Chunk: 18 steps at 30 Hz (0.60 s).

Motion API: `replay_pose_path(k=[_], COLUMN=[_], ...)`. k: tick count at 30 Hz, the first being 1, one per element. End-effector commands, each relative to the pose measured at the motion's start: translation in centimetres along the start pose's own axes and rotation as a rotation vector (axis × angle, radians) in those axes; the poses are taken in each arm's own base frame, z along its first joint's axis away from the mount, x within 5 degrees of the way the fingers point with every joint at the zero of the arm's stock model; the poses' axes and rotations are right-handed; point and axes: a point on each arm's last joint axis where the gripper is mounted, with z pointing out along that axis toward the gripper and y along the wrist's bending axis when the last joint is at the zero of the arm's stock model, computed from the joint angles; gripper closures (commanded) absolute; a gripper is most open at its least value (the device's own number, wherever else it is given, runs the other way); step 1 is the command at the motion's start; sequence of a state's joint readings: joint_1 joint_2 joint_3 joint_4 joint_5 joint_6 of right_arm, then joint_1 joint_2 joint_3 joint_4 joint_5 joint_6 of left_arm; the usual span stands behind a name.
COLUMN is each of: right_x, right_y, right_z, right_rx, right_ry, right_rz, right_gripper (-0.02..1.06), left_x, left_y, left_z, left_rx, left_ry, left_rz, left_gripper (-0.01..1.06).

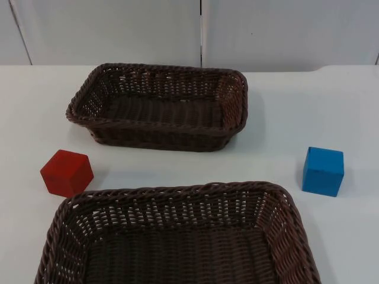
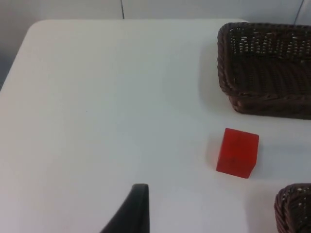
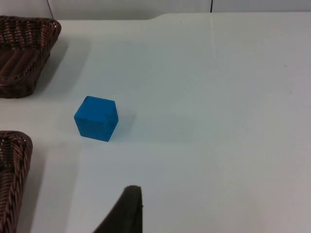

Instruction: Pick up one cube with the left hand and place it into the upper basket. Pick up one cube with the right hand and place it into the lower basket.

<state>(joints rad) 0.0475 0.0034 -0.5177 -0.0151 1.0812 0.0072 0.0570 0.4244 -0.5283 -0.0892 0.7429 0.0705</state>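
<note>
A red cube (image 1: pixel 67 172) (image 2: pixel 237 153) rests on the white table to the left, between the two baskets. A blue cube (image 1: pixel 323 171) (image 3: pixel 96 118) sits on the table to the right. The upper basket (image 1: pixel 157 127) (image 2: pixel 262 102) (image 3: pixel 24 58), dark brown wicker, holds nothing. The lower basket (image 1: pixel 177 192) (image 2: pixel 294 206) (image 3: pixel 12 165) is also bare inside. My left gripper (image 2: pixel 133 211) hangs above the table, well back from the red cube. My right gripper (image 3: pixel 127 208) hangs well back from the blue cube. Only my right arm waits.
The grey partition wall (image 1: pixel 201 29) closes off the table behind the upper basket. The table's rounded far left corner (image 2: pixel 36 29) lies beyond the red cube. Open white surface surrounds each cube.
</note>
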Motion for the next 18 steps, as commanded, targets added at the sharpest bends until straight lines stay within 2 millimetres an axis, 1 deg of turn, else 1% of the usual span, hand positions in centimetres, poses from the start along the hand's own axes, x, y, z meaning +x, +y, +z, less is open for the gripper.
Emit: replay_pose_path(k=[1, 5, 12, 18], right_x=[0.0, 0.0, 0.0, 0.0], right_y=[0.0, 0.0, 0.0, 0.0], right_z=[0.0, 0.0, 0.0, 0.0], right_rx=[0.000, 0.000, 0.000, 0.000], right_ry=[-0.003, -0.003, -0.003, -0.003], right_rz=[0.007, 0.007, 0.007, 0.007], right_gripper=[0.00, 0.00, 0.00, 0.00], left_x=[-0.6, -1.1, -1.5, -2.1], left_y=[0.0, -0.1, -0.3, -0.7], left_z=[0.4, 1.3, 2.3, 3.4], left_rx=[0.005, 0.025, 0.045, 0.103], left_ry=[-0.019, -0.015, -0.013, -0.021], left_rz=[-0.022, -0.040, -0.031, -0.036], left_gripper=[0.00, 0.00, 0.00, 0.00])
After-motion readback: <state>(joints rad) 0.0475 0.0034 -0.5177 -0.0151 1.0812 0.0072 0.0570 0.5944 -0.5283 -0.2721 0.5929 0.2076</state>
